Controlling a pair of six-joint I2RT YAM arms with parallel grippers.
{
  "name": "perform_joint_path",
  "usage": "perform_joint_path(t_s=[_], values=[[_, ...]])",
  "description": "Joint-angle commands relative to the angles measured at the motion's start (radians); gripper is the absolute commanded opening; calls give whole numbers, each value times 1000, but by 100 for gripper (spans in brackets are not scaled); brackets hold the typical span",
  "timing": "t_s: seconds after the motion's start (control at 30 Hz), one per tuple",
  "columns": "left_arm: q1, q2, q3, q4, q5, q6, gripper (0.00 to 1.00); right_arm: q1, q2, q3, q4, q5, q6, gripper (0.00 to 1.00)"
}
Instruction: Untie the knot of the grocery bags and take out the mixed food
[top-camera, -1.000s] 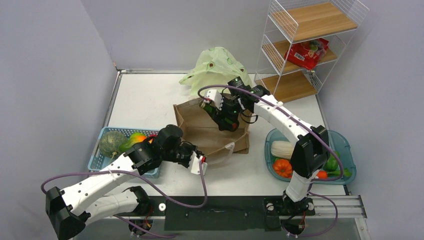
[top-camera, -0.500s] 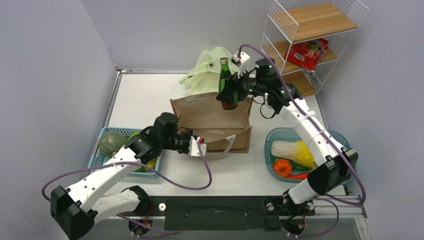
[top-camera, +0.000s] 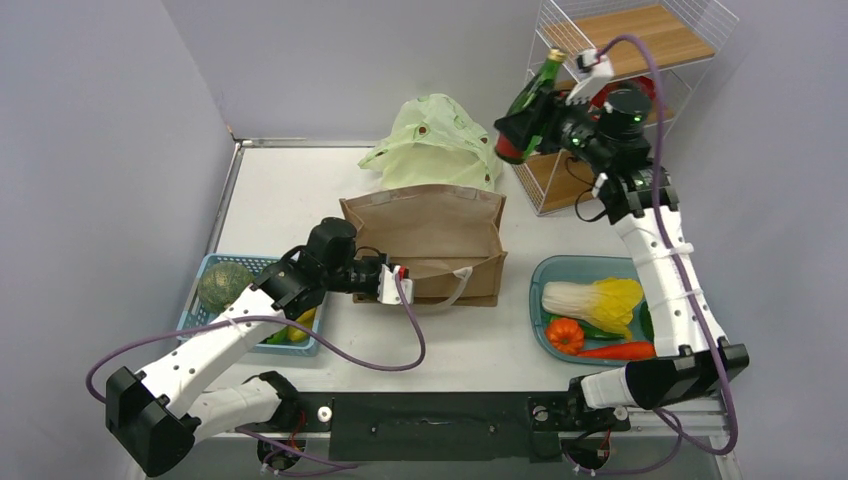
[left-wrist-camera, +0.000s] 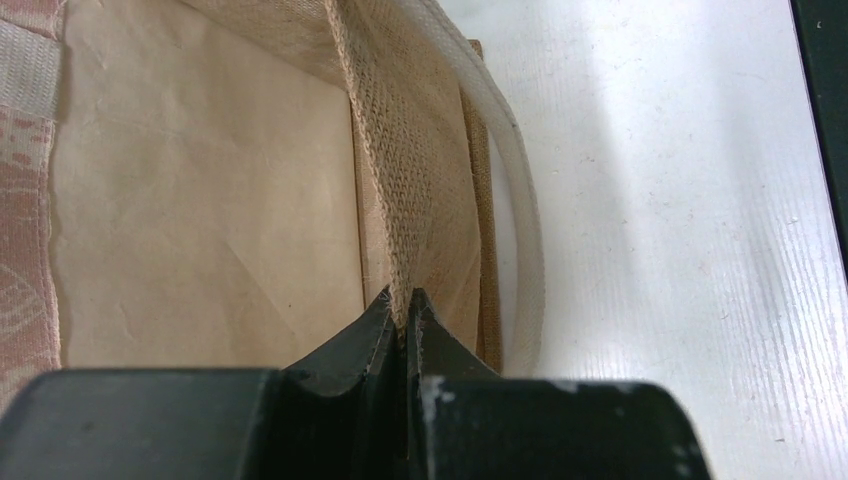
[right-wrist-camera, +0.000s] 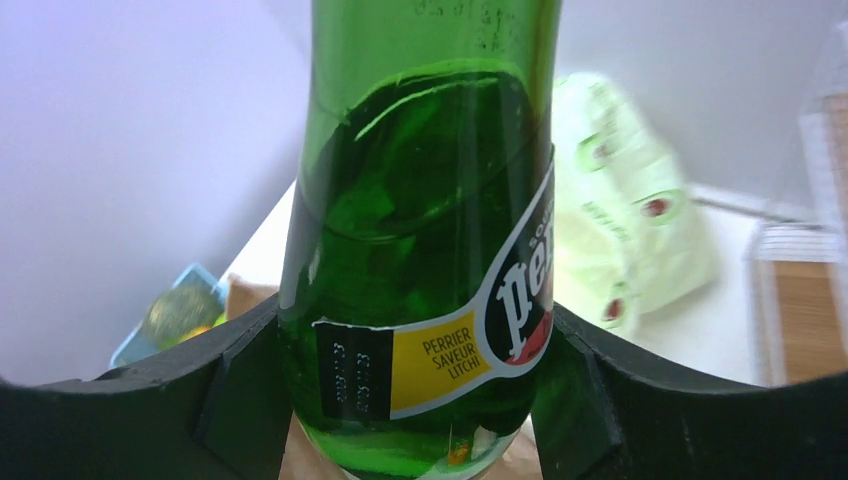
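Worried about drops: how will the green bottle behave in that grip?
The bottle looks like smooth glass, so likely slippery and breakable. Tilted in the right claw, held near its base, it may pivot. Round and tall, it could roll or tip.

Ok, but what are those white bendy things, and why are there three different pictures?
They are two robot arms. Each ends in a two-finger pincher called an end effector. The big picture comes from a camera above the table, behind the arms. The other two come from small cameras on the wrists, so they look right along the fingers. The left end effector is pinched shut on the rim of the paper bag. The right end effector holds a green bottle up in the air near the wire shelf. Behind the paper bag lies a plastic bag. A basket on the left and a tray on the right hold vegetables, with a cabbage in the tray.
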Motion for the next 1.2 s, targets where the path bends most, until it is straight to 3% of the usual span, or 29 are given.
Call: perform_joint_path(t_s=[0.0, 0.3, 0.4, 0.63, 1.17], values=[[13, 18, 50, 6, 31, 18, 0, -120, -154, 120, 204, 70, 49, 0], [15, 54, 79, 4, 35, 34, 0, -399, -187, 158, 174, 320, 33, 0], [14, 63, 92, 6, 32, 31, 0, -406, -114, 276, 132, 415, -59, 0], [15, 75, 105, 9, 26, 30, 0, -408, 89, 550, 98, 533, -85, 0], [19, 47, 70, 22, 0, 20, 0, -326, 364, 706, 237, 607, -213, 0]])
